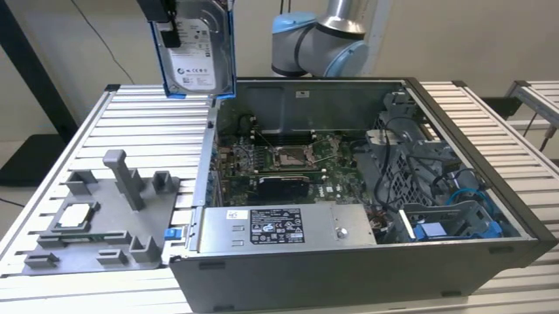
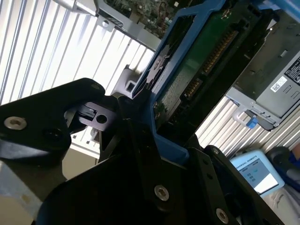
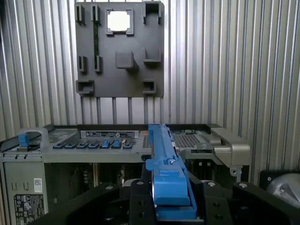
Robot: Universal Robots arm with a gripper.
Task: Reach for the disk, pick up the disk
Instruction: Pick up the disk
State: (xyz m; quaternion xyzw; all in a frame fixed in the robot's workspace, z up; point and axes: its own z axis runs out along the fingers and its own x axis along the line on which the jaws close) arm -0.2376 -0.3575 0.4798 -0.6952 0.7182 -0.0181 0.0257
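Observation:
The disk [image 1: 203, 55], a silver metal drive with a white label and blue rails, hangs upright in the air above the back of the slatted table, at the exterior view's upper left. My gripper [image 1: 177, 18] is shut on its upper part, a black finger lying against the labelled face. In the second wrist view the disk's green circuit-board side [image 2: 206, 56] and blue rail run between the black fingers [image 2: 136, 140]. The first wrist view looks along the disk's blue rail edge [image 3: 164, 154], clamped in the gripper [image 3: 171, 199].
An open computer case [image 1: 349, 268] lies on the table, motherboard and power supply [image 1: 279, 226] exposed. A grey fixture tray [image 1: 96, 252] at the exterior view's left holds a square silver chip [image 1: 74, 214] and a green stick [image 1: 83, 237]. The arm's base [image 1: 319, 39] stands behind the case.

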